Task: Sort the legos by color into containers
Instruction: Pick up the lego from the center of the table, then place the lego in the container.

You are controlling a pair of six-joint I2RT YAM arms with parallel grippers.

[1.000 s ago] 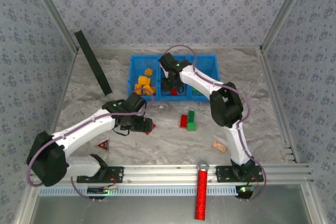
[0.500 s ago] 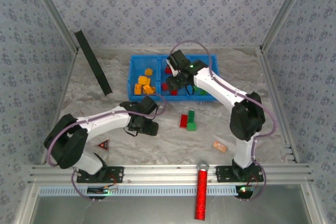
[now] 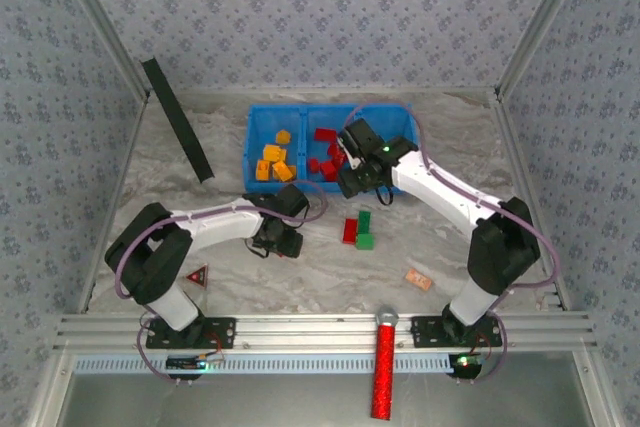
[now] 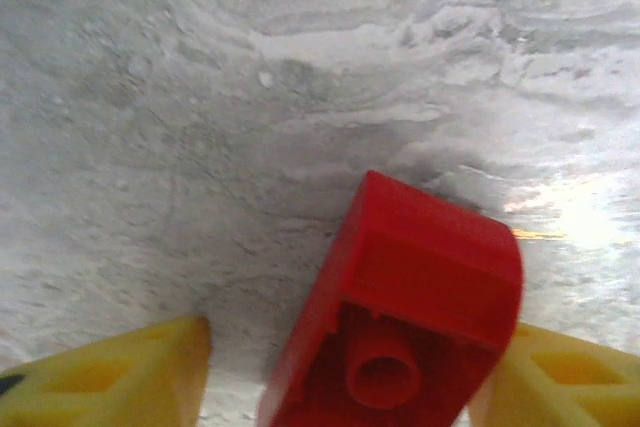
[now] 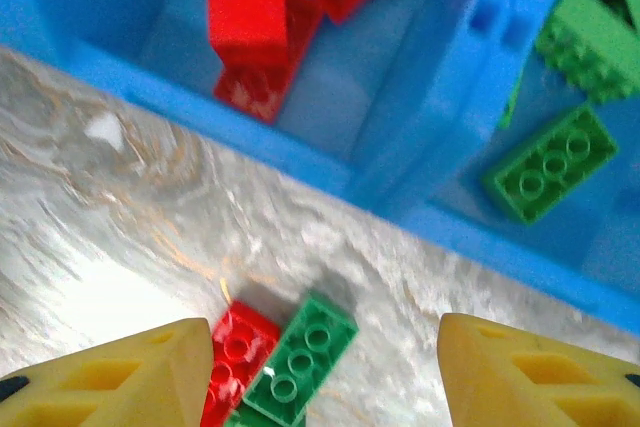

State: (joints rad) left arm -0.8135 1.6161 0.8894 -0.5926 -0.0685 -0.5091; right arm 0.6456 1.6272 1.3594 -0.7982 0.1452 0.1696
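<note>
**Inspector A:** Which step do we record?

**Inspector B:** A pick on the left. The left fingers (image 4: 100,382) stand spread either side of a red brick (image 4: 420,287). It lies on the table (image 4: 200,97) in front of the bin (image 3: 249,152). 1 finger looks to be against the brick and we see a gap at the other, so we log no pinch yet.

**Inspector A:** And the right?

**Inspector B:** The right fingers (image 5: 110,377) are spread with nothing between them, over the table just at the bin's near wall. Below them lie a loose red brick (image 5: 232,359) and a loose green brick (image 5: 300,357), touching one another.

**Inspector A:** State of the sort?

**Inspector B:** The bin's 3 compartments hold a yellow pile (image 3: 272,162) on the left, a red pile (image 3: 322,159) in the middle and a green pile (image 5: 550,162) on the right. We judge the task well advanced, with about 4 bricks on the table not yet binned.

**Inspector A:** Next move?

**Inspector B:** In our judgement the left fingers must close squarely on the red brick, lift it clear and carry it over the near wall to the middle compartment. The brick lies skewed between the fingers, so it may twist as they close. The right fingers would need to come down on 1 of the touching bricks without dragging its neighbour.
</note>
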